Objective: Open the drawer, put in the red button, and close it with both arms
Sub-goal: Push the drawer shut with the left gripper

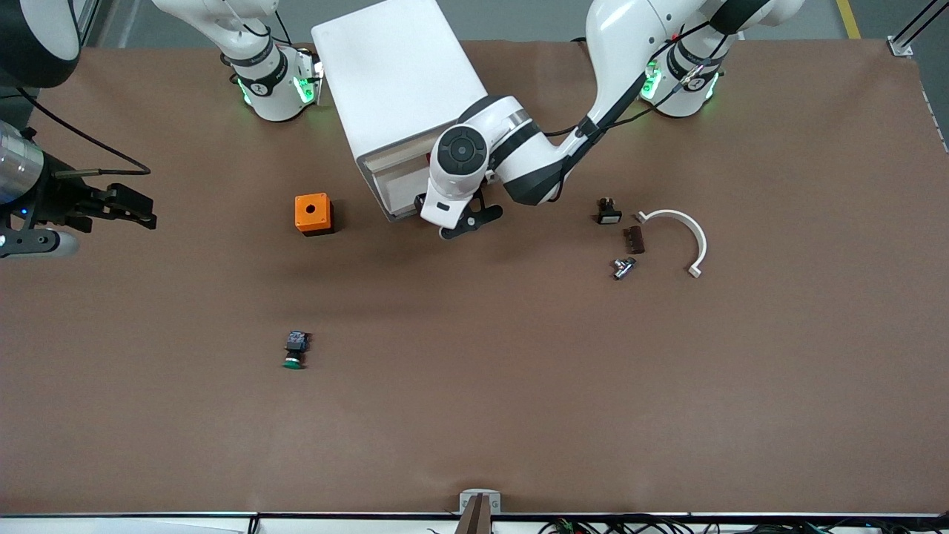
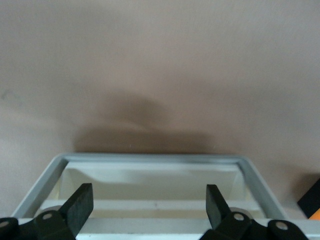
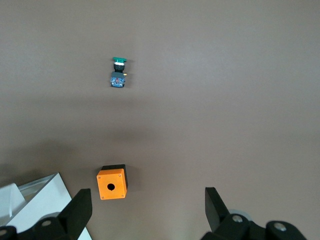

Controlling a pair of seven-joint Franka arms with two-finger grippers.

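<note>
Though a bit of red, likely the red button, shows in the drawer, left gripper point(image 2: 150, 200) hangs wide open, empty, over the open white drawer point(image 2: 150, 159); right gripper point(image 3: 148, 205) waits likewise, well apart.

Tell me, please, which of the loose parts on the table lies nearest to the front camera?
The green-capped push-button, lying alone; the orange box and the small parts by the white curved piece all lie farther from that camera.
</note>
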